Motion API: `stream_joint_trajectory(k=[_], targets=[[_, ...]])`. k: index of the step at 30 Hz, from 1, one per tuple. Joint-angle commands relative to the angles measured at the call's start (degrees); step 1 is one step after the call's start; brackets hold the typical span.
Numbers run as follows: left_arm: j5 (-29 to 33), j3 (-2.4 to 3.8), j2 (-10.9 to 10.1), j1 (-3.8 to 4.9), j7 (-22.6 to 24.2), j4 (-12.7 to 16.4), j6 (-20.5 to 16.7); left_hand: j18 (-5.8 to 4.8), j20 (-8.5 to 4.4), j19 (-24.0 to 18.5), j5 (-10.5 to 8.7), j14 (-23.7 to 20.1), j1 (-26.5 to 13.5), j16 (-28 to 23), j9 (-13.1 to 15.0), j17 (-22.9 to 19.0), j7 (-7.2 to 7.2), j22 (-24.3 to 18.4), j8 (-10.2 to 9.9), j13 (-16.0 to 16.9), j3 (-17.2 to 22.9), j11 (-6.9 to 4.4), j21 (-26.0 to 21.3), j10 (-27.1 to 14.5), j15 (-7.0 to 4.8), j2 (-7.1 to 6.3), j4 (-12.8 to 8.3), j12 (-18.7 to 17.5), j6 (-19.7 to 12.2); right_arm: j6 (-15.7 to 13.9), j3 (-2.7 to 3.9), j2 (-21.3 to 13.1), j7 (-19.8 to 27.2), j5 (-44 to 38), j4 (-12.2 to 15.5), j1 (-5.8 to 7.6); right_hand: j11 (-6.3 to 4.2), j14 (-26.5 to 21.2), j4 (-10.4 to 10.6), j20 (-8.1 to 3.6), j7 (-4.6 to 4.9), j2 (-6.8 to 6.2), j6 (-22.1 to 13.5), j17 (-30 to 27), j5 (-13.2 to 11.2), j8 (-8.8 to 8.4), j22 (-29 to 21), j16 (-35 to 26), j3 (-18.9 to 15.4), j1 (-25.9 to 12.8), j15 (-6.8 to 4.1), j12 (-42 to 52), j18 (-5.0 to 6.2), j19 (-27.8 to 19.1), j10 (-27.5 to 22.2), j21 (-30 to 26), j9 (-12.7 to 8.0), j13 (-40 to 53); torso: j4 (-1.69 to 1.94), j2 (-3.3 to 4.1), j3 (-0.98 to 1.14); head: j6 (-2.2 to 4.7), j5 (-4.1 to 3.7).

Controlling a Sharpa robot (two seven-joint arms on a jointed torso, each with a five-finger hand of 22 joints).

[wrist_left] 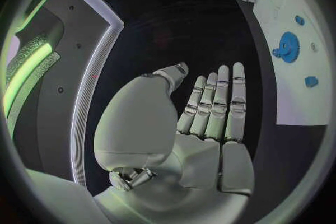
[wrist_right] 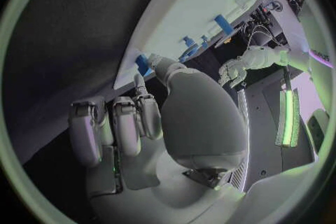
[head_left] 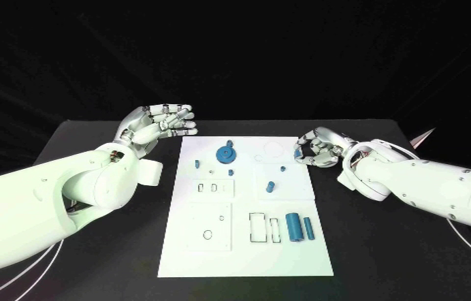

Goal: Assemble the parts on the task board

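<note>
The black table [head_left: 108,260] was the biggest thing, and the white task board [head_left: 246,246] lay flat in the middle of it.

The left hand [head_left: 157,125] hung just off the board's far left corner. In the left wrist view, its fingers [wrist_left: 217,103] were straight and close together, and they held nothing. The right hand [head_left: 319,148] was at the board's far right edge with its fingers [wrist_right: 115,123] curled in. Something small and blue showed by its thumb tip, but I could not tell if the hand was pinching it.

Two blue cylinders [head_left: 293,227] lay side by side near the board's right edge, on the near side. A blue gear [head_left: 226,154] sat up near the far end. A small blue peg [head_left: 269,187] lay near the middle, and a few tiny blue bits were close by.

It looked like an early step, because most parts lay loose and the slots stood open. The right hand seemed to be working on a small part at the far right corner. Next it would need a careful pinch, then a straight push into the right hole.
</note>
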Motion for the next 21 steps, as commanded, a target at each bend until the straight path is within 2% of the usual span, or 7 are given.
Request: stream_joint_trajectory(k=[1,8,17,21], targets=[[0.12,0.04,0.06,0.03,0.42,0.07,1.05,0.74,0.16,0.22,-0.25,-0.19,0.65,-0.3,-0.07,0.05,2.54,-0.08,-0.18,0.03,-0.01,0.13,0.11,-0.19,0.05,-0.09,-0.34,-0.24,-0.47,0.87,0.0,0.11,-0.21,-0.14,-0.05,-0.04,-0.03,6.07,0.1,-0.18,-0.12,0.62,0.68,15.08,0.03,0.35,15.07,0.36,0.45,-0.17,-0.09,0.25,-0.39,6.0,0.55,0.26,0.13,8.59,-0.02,-0.03,-0.05,-0.03,-0.01],[0.12,0.04,0.02,0.03,0.4,0.07,1.06,0.74,0.16,0.22,-0.25,-0.19,0.65,-0.3,-0.07,0.05,2.54,-0.08,-0.18,0.03,-0.01,0.13,0.11,-0.19,0.05,-0.09,-0.34,-0.24,-0.47,1.3,0.01,0.14,-0.43,-0.23,-0.1,-0.04,-0.4,6.07,-0.17,-0.41,-0.55,1.17,2.65,15.08,0.2,1.54,15.07,0.36,1.18,-0.21,-0.36,0.34,-0.39,6.0,0.67,0.26,0.58,8.69,-0.03,-0.03,-0.06,-0.07,-0.02],[0.12,0.04,0.0,0.03,0.41,0.08,1.07,0.74,0.16,0.22,-0.25,-0.19,0.65,-0.3,-0.07,0.05,2.54,-0.08,-0.18,0.03,-0.01,0.13,0.11,-0.19,0.05,-0.09,-0.34,-0.24,-0.47,1.65,0.01,0.24,-0.63,-0.48,-0.06,-0.04,-1.8,6.07,-1.17,-1.43,-2.2,2.96,5.79,15.08,-0.45,4.55,15.07,0.36,2.58,0.07,-1.57,0.39,-0.39,6.0,0.88,0.26,2.04,8.81,-0.02,-0.04,-0.05,-0.14,-0.05],[0.12,0.04,-0.03,0.03,0.41,0.07,1.07,0.74,0.16,0.22,-0.25,-0.19,0.65,-0.3,-0.07,0.05,2.54,-0.08,-0.18,0.03,-0.01,0.13,0.11,-0.19,0.05,-0.09,-0.34,-0.24,-0.47,1.23,0.01,0.28,-0.72,-0.51,-0.06,-0.05,-2.03,6.07,-1.38,-1.66,-2.46,3.38,6.0,15.08,-0.57,5.08,15.07,0.36,2.83,0.1,-1.8,0.46,-0.39,6.0,0.98,0.26,2.38,8.89,-0.04,-0.01,-0.03,-0.2,-0.05]])
